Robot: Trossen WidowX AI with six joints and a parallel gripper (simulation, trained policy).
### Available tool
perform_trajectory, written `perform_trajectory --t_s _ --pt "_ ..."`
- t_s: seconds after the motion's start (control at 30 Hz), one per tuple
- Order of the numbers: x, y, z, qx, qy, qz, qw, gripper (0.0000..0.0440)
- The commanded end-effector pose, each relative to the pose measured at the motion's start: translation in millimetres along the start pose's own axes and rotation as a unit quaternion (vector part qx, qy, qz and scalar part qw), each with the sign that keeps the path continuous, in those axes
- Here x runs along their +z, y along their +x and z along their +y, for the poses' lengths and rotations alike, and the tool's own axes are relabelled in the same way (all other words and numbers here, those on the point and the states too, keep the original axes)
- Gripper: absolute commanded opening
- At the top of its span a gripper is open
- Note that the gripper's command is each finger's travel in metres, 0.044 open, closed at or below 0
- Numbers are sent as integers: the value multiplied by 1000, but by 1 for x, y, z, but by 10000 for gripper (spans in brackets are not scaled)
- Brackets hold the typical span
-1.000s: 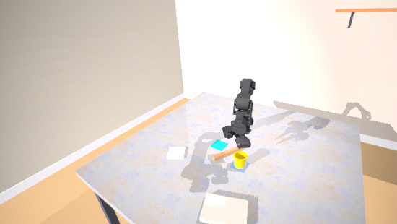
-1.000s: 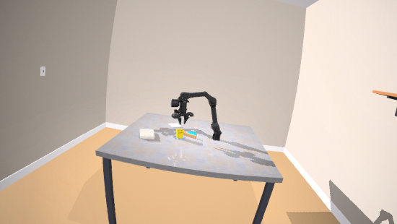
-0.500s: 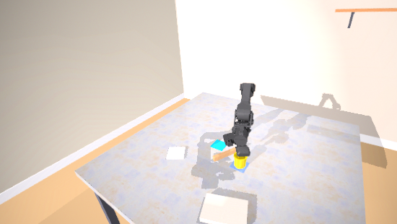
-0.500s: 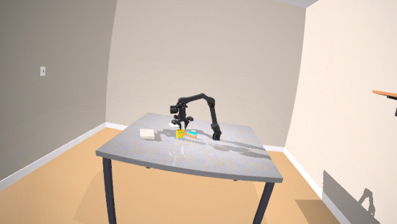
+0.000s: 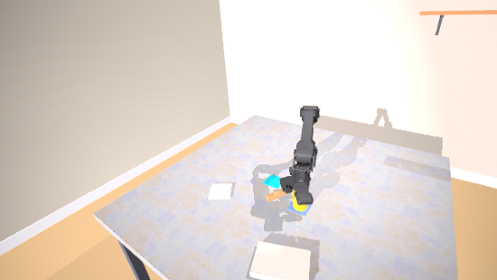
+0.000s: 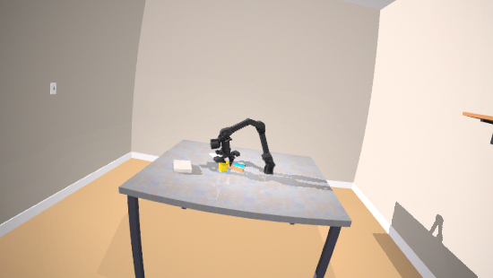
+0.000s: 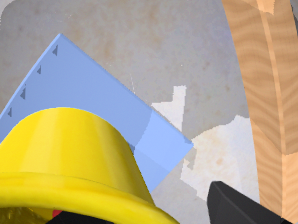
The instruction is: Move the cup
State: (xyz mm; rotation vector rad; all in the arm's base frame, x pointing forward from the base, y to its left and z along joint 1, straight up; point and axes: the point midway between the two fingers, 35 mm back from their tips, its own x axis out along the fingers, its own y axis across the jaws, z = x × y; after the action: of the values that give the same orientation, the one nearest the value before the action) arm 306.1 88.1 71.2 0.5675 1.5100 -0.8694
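going left to right as the top view has it, a white square pad (image 5: 220, 191) (image 6: 212, 155) lies flat on the bench (image 5: 384, 221) (image 6: 269, 197) (image 7: 150, 25), well apart from the cup, with nothing standing on it. next, nearer the front edge of that view, is a pale box (image 5: 281, 261) (image 6: 182, 166). then comes a small cyan piece (image 5: 273, 182) (image 6: 238, 165), with an orange-brown wooden piece (image 5: 275, 195) (image 6: 237, 169) (image 7: 270, 95) lying near it; the wood runs beside the blue pad (image 5: 305, 210) (image 6: 218, 171) (image 7: 95, 85) and reaches under the arm in that view.

the yellow cup (image 5: 300, 206) (image 6: 223, 167) (image 7: 75, 140) stands upright on the blue pad. in the wrist view, a bit of red (image 7: 56, 213) shows inside its mouth; the rest of what it holds is out of sight.

the pincer (image 5: 298, 193) (image 6: 227, 161) (image 7: 163, 189) is down at the cup, its fingers partly spread. one dark finger shows over the cup's mouth and the other is outside, to the right, with a gap between it and the rim, so the cup is straddled at its wall rather than pinched. the black arm (image 5: 307, 131) (image 6: 248, 121) arches over from its base, and farthest right an orange shelf (image 5: 458, 13) (image 6: 477, 116) juts from the wall.

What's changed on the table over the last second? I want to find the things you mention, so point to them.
The gripper (image 5: 304, 198) (image 6: 226, 161) (image 7: 163, 189) moved down and over the cup (image 5: 295, 204) (image 6: 223, 168) (image 7: 70, 140); one finger now reaches into its mouth, the other is outside with a gap to the wall. No grip yet. Unchanged: cup upright on the blue pad (image 5: 305, 212) (image 7: 80, 75), wooden bar (image 5: 274, 196) (image 7: 275, 100), white square (image 5: 220, 191), pale box (image 5: 281, 261) (image 6: 182, 166).
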Motion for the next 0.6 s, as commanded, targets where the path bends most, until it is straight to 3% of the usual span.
perform_trajectory --t_s 0.0,0.13,0.2,0.57 --pt "0 9 0 -3 -14 -2 1000 119" --pt "2 11 -3 -3 -26 -6 1000 26" --pt "3 9 -5 -2 -30 -9 999 0" --pt "7 -13 -19 11 -18 -8 1000 0"
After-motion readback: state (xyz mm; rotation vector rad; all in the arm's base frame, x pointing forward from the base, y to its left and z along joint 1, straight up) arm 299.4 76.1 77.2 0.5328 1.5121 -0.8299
